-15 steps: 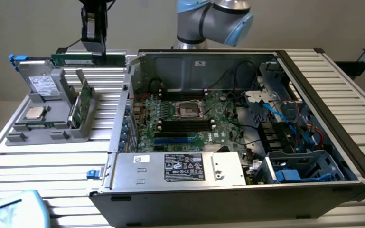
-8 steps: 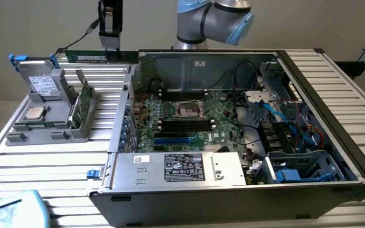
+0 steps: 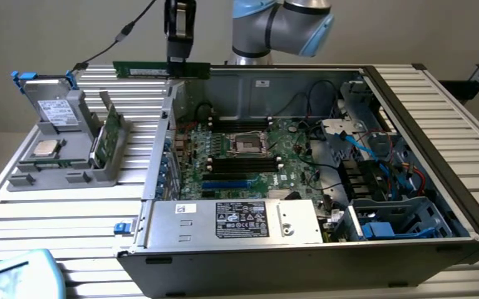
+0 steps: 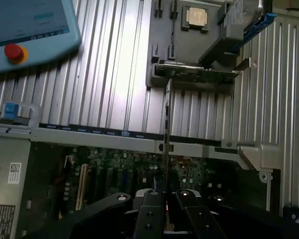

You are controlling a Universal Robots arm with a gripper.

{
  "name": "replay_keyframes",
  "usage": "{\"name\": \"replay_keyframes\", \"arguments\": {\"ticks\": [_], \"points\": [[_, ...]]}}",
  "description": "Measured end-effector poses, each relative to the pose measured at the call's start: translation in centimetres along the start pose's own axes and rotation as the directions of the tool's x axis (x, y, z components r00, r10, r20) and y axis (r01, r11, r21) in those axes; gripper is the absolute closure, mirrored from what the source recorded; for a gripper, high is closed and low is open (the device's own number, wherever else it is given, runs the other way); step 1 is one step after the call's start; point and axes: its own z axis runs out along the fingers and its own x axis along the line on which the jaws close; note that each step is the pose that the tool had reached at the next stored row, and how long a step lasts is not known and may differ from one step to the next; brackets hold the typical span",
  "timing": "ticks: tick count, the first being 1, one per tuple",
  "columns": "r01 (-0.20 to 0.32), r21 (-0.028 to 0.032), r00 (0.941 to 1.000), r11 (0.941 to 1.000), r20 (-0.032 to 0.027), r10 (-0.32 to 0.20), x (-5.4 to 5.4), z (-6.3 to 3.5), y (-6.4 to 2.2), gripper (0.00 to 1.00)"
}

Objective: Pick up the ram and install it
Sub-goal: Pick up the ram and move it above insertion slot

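Gripper point(image 3: 177, 60) is clamped nearly shut on the ram point(image 3: 161, 70). I see the stick held level in the exterior frame's upper left-centre, over the far left corner of the open case point(image 3: 306, 268). Lower in frame is the motherboard point(image 3: 248, 156). A tray point(image 3: 56, 177) sits on the table point(image 3: 81, 212) at left.

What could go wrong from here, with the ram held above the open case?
1. The black gripper pinches the long thin green ram stick off-centre, nearer its end on the exterior view's right; the overhang could tilt or slip when pressed.
2. The stick hangs above the grey metal case's wall, away from the black memory slots; a straight descent might clip the rim.
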Motion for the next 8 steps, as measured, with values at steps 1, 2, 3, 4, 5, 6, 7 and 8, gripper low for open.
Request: {"name": "replay_keyframes", "arguments": {"ticks": [1,2,3,4,5,6,7,8], "points": [[0.000,0.0001,1.0000,1.0000,0.0001,0.000,0.0,-0.08,-0.44,0.86],[0.000,0.0000,1.0000,1.0000,0.0002,0.000,0.1,-0.17,-0.86,0.86],[0.000,0.0001,1.0000,1.0000,0.0003,0.000,0.1,-0.26,-1.32,0.86],[0.000,0.0001,1.0000,1.0000,0.0004,0.000,0.2,-0.34,-1.77,0.86],[0.000,0.0001,1.0000,1.0000,0.0004,0.000,0.2,-0.43,-2.21,0.86],[0.000,0.0001,1.0000,1.0000,0.0005,0.000,0.3,-0.51,-2.63,0.86],[0.000,0.0001,1.0000,1.0000,0.0005,0.000,0.3,-0.60,-3.09,0.86],[0.000,0.0001,1.0000,1.0000,0.0005,0.000,0.4,-0.68,-3.52,0.86]]}}
